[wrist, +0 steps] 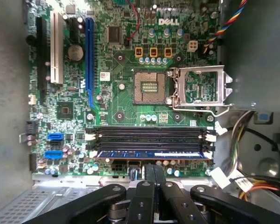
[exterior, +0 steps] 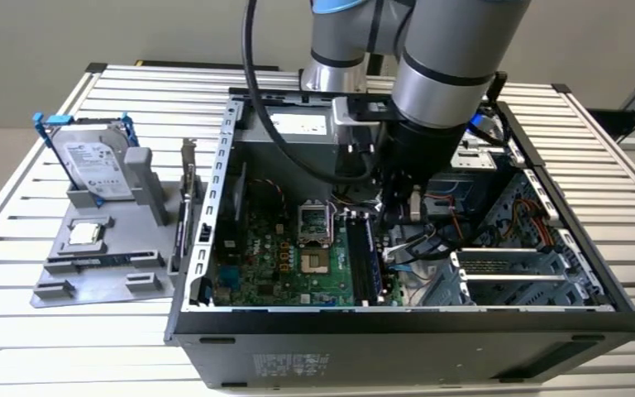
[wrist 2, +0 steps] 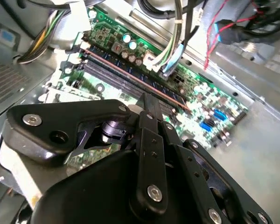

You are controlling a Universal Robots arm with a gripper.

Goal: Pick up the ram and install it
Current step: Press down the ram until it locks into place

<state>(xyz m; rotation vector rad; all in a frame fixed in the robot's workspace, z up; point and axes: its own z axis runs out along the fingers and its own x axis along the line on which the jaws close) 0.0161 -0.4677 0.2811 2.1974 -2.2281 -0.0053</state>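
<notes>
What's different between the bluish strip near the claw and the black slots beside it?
The ram looks bluish; the empty slots are plain black channels. The ram sits in the slot nearest the claw; the empty slots lie farther from it. Both run parallel across the board, with white clips at their ends.

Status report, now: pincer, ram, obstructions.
Pincer shut, low over the motherboard. Ram in the slot nearest the pincer, contact unclear. Cables off to the side, not across it.
</notes>
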